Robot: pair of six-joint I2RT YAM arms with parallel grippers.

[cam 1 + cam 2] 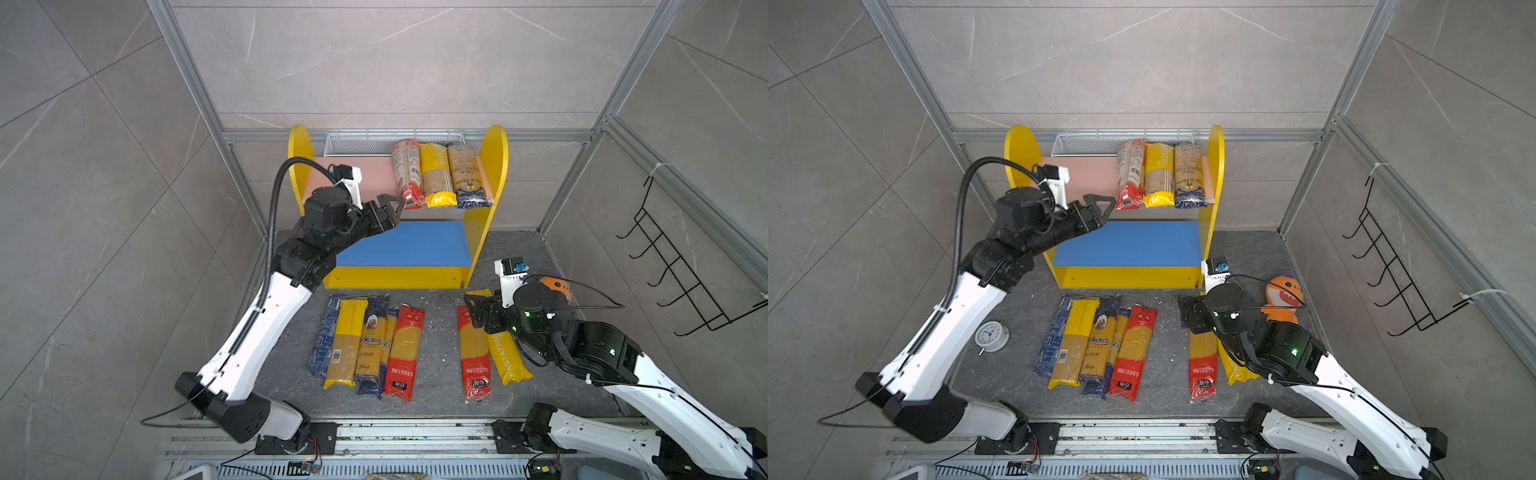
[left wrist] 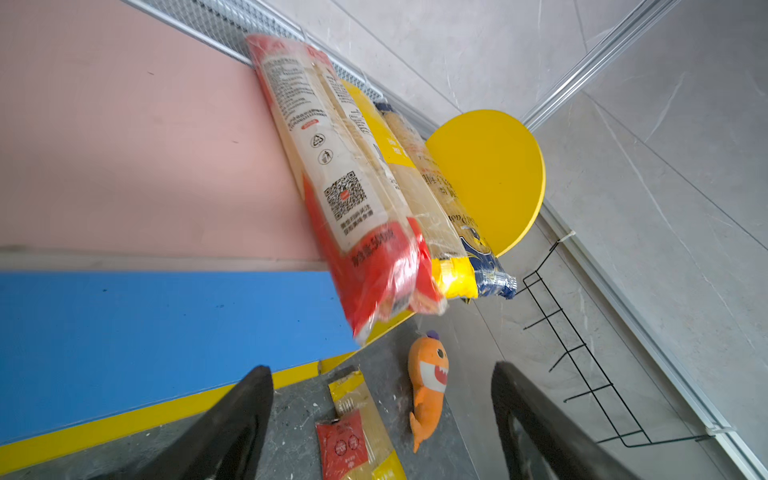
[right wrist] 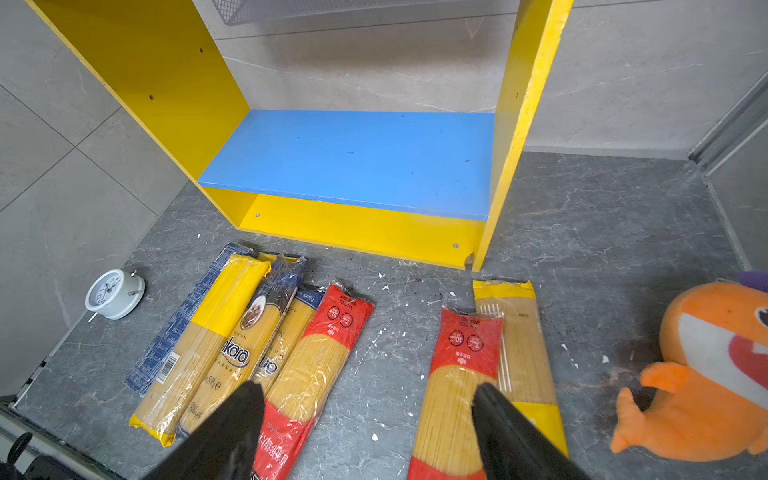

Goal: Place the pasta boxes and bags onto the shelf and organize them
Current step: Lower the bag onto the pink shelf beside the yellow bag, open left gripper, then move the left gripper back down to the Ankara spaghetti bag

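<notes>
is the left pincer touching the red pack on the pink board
Apart. The left wrist view shows the left pincer open, with grey tabletop visible between it and the red pack.

navy-ended bag: "nkara" in white, first letter hidden | yellow bag, rightmost lying flat: "PASTATIME" | red bag: circled "10" and "7" | red-ended bag on pink board: QR code, bin sign, small print blurred

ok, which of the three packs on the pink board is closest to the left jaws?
The red-ended pack, leftmost of the row on the pink board in both top views. The yellow-ended pack sits in the middle; the navy-ended pack is farthest.
</notes>
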